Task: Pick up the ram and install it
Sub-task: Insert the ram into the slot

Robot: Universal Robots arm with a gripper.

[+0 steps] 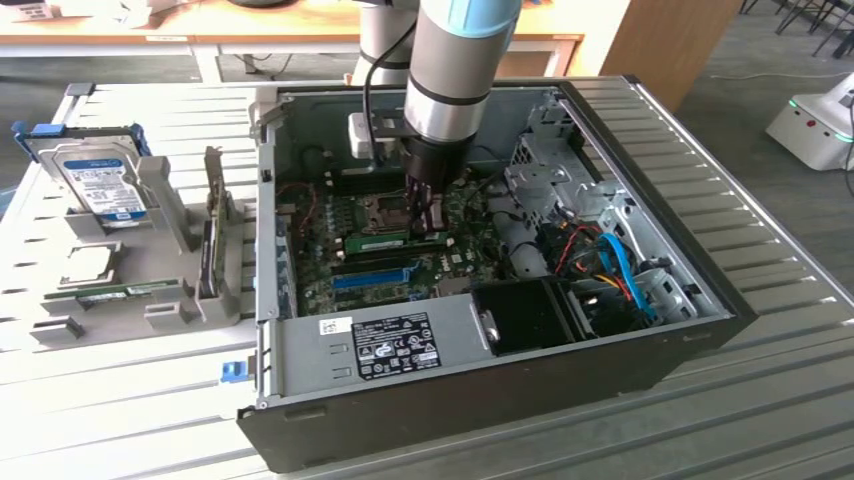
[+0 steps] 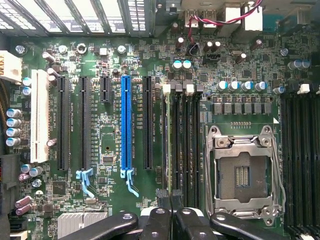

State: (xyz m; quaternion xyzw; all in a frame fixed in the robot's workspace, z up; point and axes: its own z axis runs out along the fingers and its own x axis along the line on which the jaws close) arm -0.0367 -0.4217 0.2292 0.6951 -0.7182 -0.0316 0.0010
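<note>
On the slatted table (image 1: 134, 420), the hand (image 1: 427, 230) is held upright inside the open computer case (image 1: 441, 405), closed on the ram (image 1: 391, 241).

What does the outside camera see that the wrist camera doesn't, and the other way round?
The exterior view adds the whole open computer case, the hard drive standing in a grey holder beside it, and the arm. The wrist view adds a white slot and little round capacitors. Both show the gripper shut on the ram over the motherboard, and the blue slot.
</note>
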